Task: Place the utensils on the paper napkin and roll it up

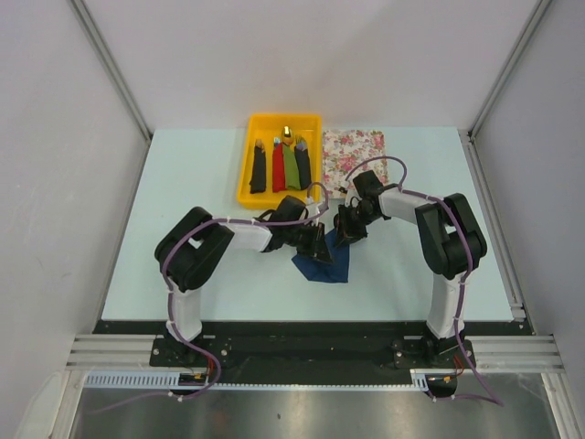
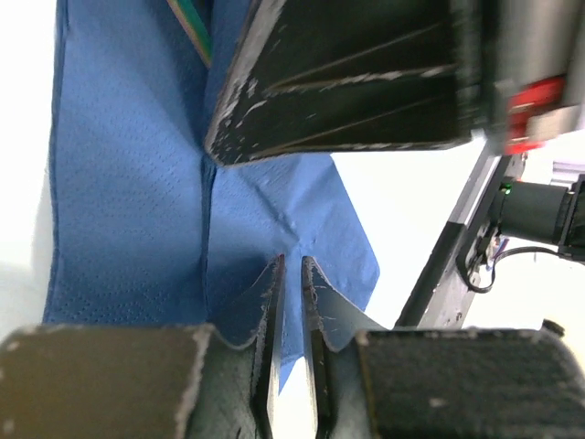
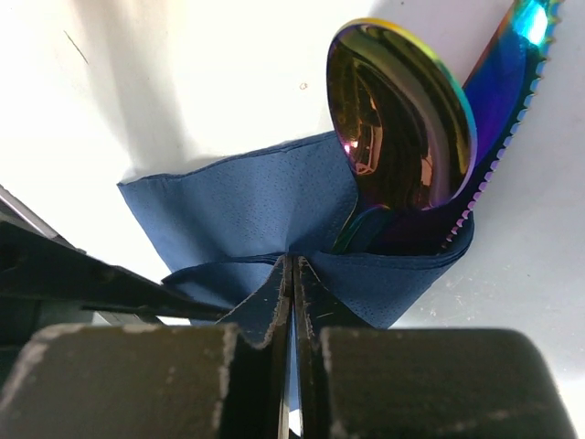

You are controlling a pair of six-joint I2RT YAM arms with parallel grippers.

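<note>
The dark navy paper napkin (image 1: 331, 269) lies crumpled between the two arms at mid-table. In the right wrist view the napkin (image 3: 247, 206) is folded over the utensils: the iridescent spoon bowl (image 3: 398, 119) and a serrated knife blade (image 3: 512, 82) stick out past its far edge. My right gripper (image 3: 292, 261) (image 1: 345, 233) is shut on a puckered fold of the napkin. My left gripper (image 2: 292, 265) (image 1: 322, 245) hovers over the napkin (image 2: 119, 183), jaws a thin slit apart with nothing between them. A right finger (image 2: 347, 82) pinches the napkin's creases ahead of it.
A yellow tray (image 1: 245, 174) at the back holds black, red and green bundles with gold tips. A white-and-pink floral mat (image 1: 355, 151) lies to its right, just behind the right gripper. Both arms crowd the mid-table.
</note>
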